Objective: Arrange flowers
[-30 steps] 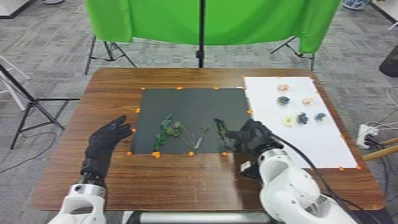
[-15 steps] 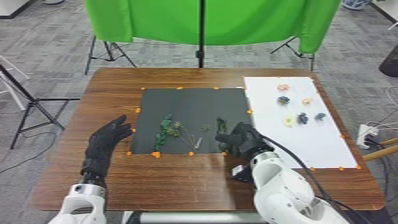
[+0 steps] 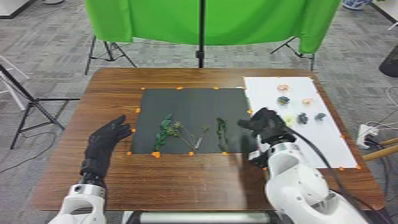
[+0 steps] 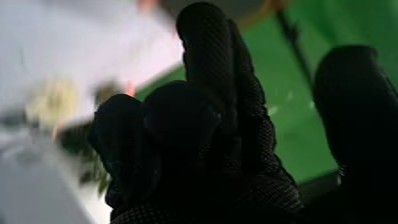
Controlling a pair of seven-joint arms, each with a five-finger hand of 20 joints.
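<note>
Flowers (image 3: 303,118) lie on white paper (image 3: 333,150) near my right hand (image 3: 266,123), loosely open and empty; my left hand (image 3: 107,134) is open, empty.

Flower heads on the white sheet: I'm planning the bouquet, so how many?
6: a pink head beyond a dark head, a peach head right of that; nearer, a yellow head, then two bluish heads rightward. The right hand may hide more.

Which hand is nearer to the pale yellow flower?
Right. The right hand is just to the left of the pale yellow flower; the left hand is much farther off, past the left edge of the dark mat.
</note>
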